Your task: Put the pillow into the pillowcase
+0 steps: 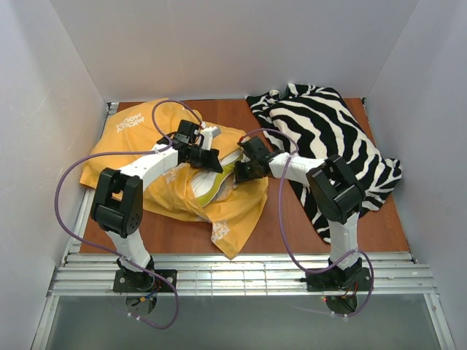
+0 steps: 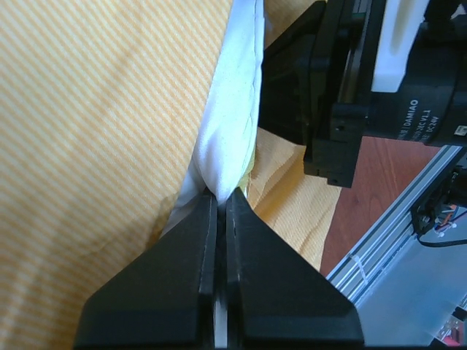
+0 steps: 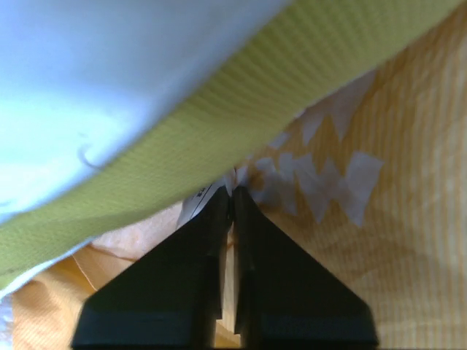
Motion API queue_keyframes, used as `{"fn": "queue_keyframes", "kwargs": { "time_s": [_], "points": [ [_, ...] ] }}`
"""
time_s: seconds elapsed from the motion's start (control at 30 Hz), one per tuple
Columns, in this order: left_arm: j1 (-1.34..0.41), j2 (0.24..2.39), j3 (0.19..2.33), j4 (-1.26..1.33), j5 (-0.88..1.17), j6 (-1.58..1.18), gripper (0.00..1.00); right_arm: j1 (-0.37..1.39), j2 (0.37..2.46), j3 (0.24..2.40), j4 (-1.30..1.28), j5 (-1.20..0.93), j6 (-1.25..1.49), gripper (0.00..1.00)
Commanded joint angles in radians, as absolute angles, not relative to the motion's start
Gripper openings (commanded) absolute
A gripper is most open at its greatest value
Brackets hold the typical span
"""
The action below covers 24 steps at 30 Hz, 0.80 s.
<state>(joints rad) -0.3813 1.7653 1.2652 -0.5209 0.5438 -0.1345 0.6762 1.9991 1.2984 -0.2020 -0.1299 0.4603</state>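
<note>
The pillow [image 1: 213, 186] lies near the middle of the table [image 1: 292, 233], a little toward 9 o'clock from where I stand behind the arms. Only part of it shows: a puffy white wedge with a yellow-green band [image 3: 241, 117] along its edge, poking out of the mouth of the pillowcase [image 1: 124, 135]. The rest is under orange-yellow cloth.

The pillowcase is rumpled and spreads from the centre out toward 9 and 10 o'clock. One flap hangs down toward 6 o'clock, reaching close to the table's near edge. Small white prints [image 3: 328, 175] show on the cloth just beneath the band.

The left gripper [image 2: 222, 195] sits at the mouth of the case, at the pillow's 12 o'clock side. Its jaws are pressed tight together, pinching a fold of the pillow's white cloth at the very tips, with striped yellow fabric on either side.

The right gripper [image 3: 232, 191] comes in from 3 o'clock and is tucked under the pillow's banded edge. Its jaws are drawn fully together. The tips rest against the case's cloth, but I cannot tell whether any of it is caught between them.

The two grippers are just beside each other, the right arm's black wrist [image 2: 343, 87] looming close to the left fingers.

Out toward 2 o'clock, a zebra-striped cloth [image 1: 328, 135] lies heaped, apart from the pillowcase.
</note>
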Motion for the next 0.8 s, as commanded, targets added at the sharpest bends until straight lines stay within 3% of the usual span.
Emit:
{"fn": "queue_keyframes", "kwargs": {
  "time_s": [0.0,0.17,0.3,0.43,0.77],
  "points": [
    [-0.362,1.738,1.284,-0.511,0.548,-0.161,0.00,0.663,1.994,1.269,-0.229,-0.155,0.425,0.01],
    [-0.301,1.712,1.230,-0.517,0.552,-0.121,0.00,0.565,1.777,1.177,-0.244,-0.329,0.319,0.01],
    [-0.172,1.684,1.160,-0.492,0.846,-0.059,0.00,0.465,1.642,1.040,-0.239,-0.396,0.302,0.01],
    [-0.169,1.664,1.149,-0.610,0.838,0.135,0.00,0.374,1.602,0.960,-0.184,-0.452,0.333,0.01],
    [-0.153,1.589,1.028,-0.759,0.839,0.509,0.00,0.258,1.534,0.992,-0.082,-0.505,0.448,0.01]
  ]
}}
